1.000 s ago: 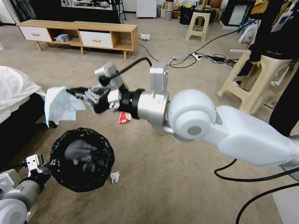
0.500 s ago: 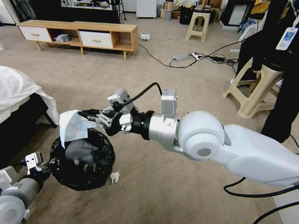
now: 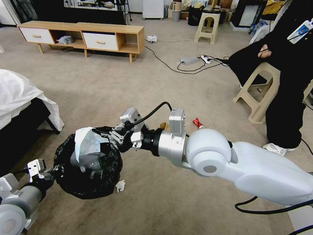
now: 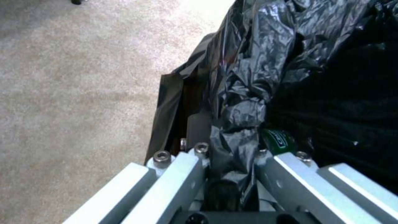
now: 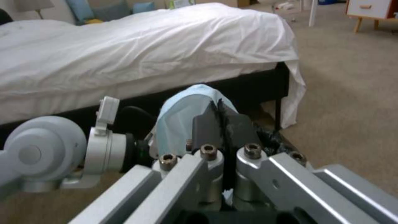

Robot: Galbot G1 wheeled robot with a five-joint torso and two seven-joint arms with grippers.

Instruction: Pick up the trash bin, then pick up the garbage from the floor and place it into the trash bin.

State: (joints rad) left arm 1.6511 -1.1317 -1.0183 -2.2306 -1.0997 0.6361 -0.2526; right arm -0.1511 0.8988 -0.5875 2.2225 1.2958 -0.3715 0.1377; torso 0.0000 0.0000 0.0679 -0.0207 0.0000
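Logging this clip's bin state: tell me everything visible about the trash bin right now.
The trash bin is small and round, lined with a crinkled glossy black bag folded over its rim. The left gripper is shut on the bagged rim at the robot's near left. Inside lie grey crumpled material and a green-labelled bottle. The right gripper holds a face mask over its opening. A tissue scrap lies beside it on the carpet.

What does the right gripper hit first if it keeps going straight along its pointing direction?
Probably nothing soon: the right gripper, shut on the face mask, points across the trash bin mouth toward the bed. Depth is unclear.
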